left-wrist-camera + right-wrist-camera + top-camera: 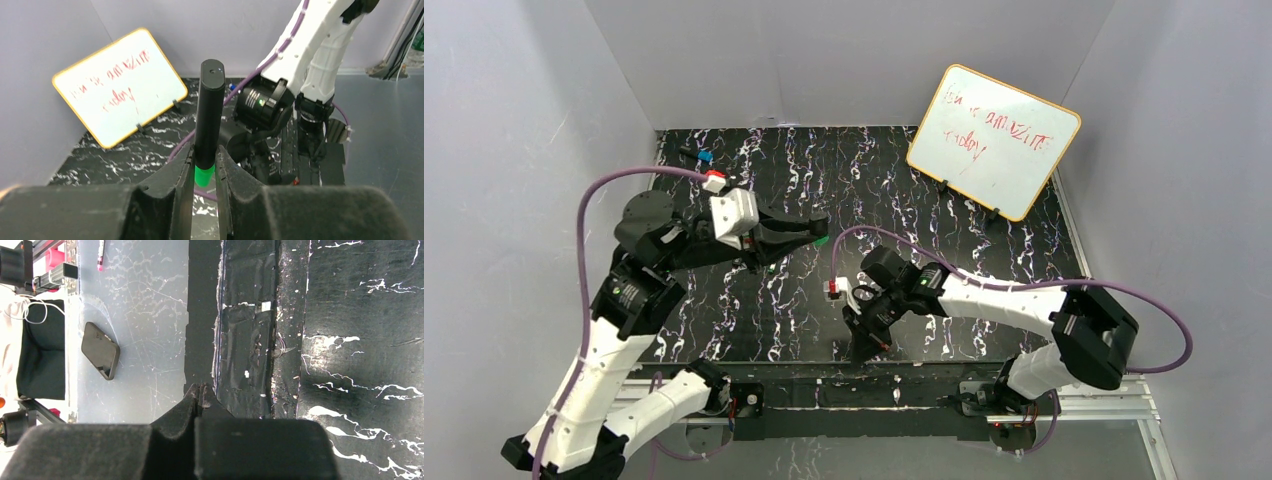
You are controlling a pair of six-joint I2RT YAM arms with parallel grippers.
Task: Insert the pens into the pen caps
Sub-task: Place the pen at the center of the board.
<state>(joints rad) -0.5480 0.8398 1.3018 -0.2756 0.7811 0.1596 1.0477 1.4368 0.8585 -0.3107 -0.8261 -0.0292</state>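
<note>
Upright, green-tipped marker [209, 115] in left pincer [205, 169] (clamped).

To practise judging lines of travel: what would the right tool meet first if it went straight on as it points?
Probably the black strip straight ahead; the shut right tool points at it, but depth is unclear.
</note>
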